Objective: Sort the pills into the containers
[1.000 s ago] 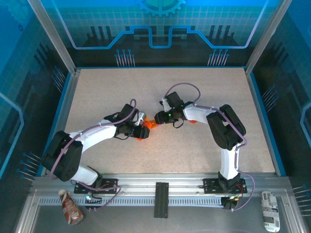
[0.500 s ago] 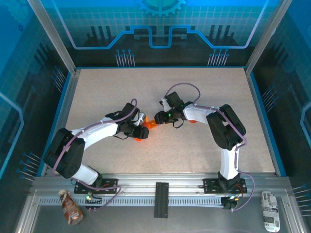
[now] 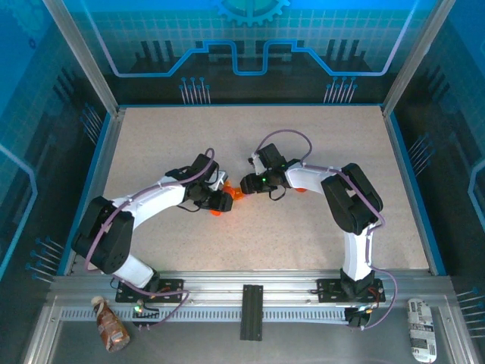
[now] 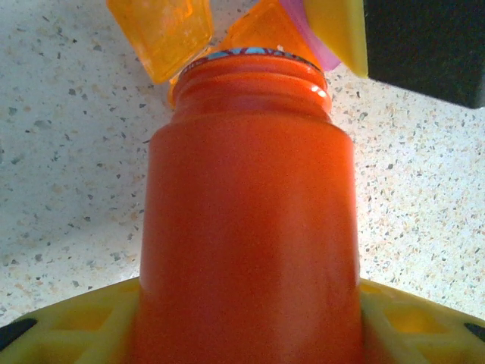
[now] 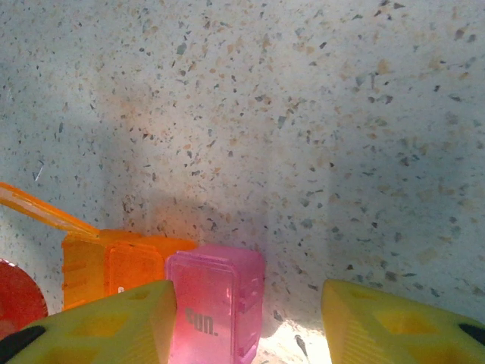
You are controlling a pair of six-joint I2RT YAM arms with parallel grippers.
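You're lining up the pour: left end effector (image 4: 247, 322) grips the orange bottle (image 4: 250, 197), right end effector (image 5: 250, 318) straddles the containers (image 5: 121, 267), jaws apart. Next, tip gently.

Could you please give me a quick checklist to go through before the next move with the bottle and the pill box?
1. Left tool grips the bottle: ok, a finger on each side.
2. Bottle cap off: ok, bare threads at the neck.
3. A lid on the pill box is raised: ok.
4. Bottle mouth lined up with the open compartment: cannot tell, the neck hides it.
5. Right tool clamps the box: not ok, the pink end sits between its fingers with a gap on one side.
6. Pills inside the bottle: cannot tell.
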